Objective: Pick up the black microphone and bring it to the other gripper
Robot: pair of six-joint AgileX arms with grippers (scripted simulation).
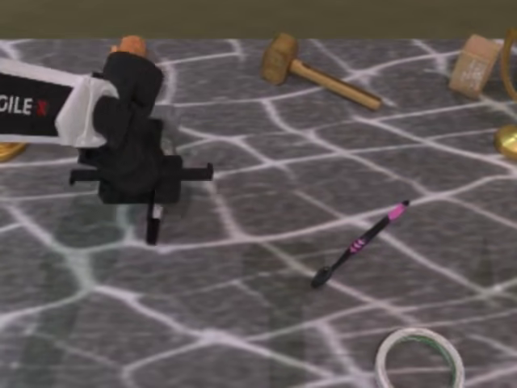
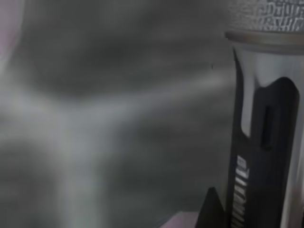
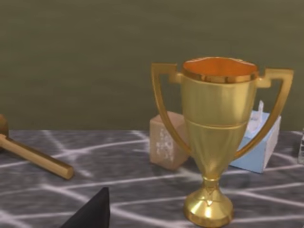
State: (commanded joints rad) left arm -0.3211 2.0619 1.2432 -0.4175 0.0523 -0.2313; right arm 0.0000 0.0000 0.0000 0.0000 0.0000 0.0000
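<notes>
Microphone, slim glossy black stem under silver mesh head, close beside left gripper, grip unclear.

black microphone: left wrist view crops the mesh head at the frame top and the handle at the bottom and side; in the top view only a short black stub shows below the arm, the rest covered
left gripper: buried under its own arm in the top view; finger state unreadable
right gripper: not in the top view; only one dark finger tip at the edge of the right wrist view
table: blurred smear in the left wrist view
tape roll: cut by the bottom edge
gold trophy: cut by the right edge
orange object: mostly behind the left arm; unidentifiable
</notes>
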